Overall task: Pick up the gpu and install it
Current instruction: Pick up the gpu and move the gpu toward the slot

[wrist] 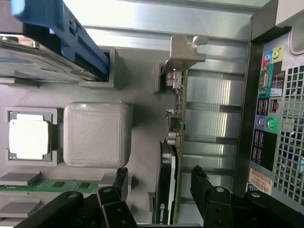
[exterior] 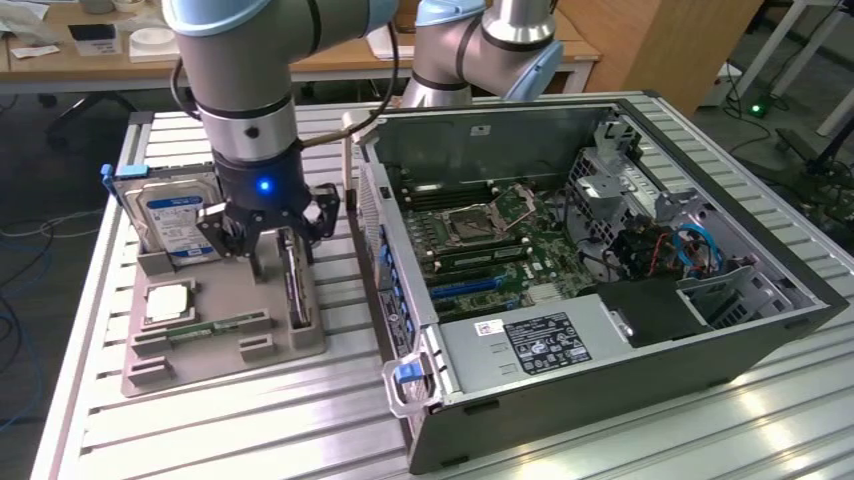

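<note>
Black multi-fingered gripper [exterior: 280, 245] on the grey-and-blue arm: jaws spread wide, holding nothing. In the wrist view its fingers [wrist: 202, 183] stand on either side of the gpu [wrist: 166, 190], clear of both faces.

The gpu [exterior: 296, 290], a thin dark card with a silvery metal edge, stands on edge in a slot of the grey moulded holder tray [exterior: 200, 355].

The same tray carries:
- a silver hard drive with a blue-white label [exterior: 174, 220]
- a square metal-lidded processor [exterior: 171, 300]
- a narrow green memory stick [exterior: 220, 326]

An open black computer case [exterior: 747, 340] lies beside the tray on the ribbed aluminium table [exterior: 240, 430].
</note>
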Robot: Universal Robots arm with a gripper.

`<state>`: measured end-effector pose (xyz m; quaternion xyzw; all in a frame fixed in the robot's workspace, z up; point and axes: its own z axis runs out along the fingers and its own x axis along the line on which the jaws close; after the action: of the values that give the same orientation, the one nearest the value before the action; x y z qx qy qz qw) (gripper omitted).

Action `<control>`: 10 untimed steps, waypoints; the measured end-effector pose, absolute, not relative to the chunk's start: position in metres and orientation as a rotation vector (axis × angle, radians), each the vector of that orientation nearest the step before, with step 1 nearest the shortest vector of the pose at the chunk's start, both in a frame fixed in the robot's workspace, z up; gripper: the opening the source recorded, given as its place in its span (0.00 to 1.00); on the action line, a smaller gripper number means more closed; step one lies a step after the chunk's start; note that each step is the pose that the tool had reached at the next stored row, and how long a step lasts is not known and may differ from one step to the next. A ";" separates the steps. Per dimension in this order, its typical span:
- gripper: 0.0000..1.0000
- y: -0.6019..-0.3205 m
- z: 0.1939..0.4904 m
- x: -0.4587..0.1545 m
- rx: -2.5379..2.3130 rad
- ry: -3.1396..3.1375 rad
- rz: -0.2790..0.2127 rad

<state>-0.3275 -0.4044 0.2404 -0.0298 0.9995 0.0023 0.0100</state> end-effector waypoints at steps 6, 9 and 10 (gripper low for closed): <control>0.65 -0.404 0.231 -0.327 -0.090 3.120 0.000; 0.65 -0.404 0.228 -0.325 -0.086 3.120 -0.001; 0.65 -0.404 0.227 -0.324 -0.085 3.120 -0.001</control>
<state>-0.3244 -0.4044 0.2273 -0.0274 0.9996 -0.0002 0.0100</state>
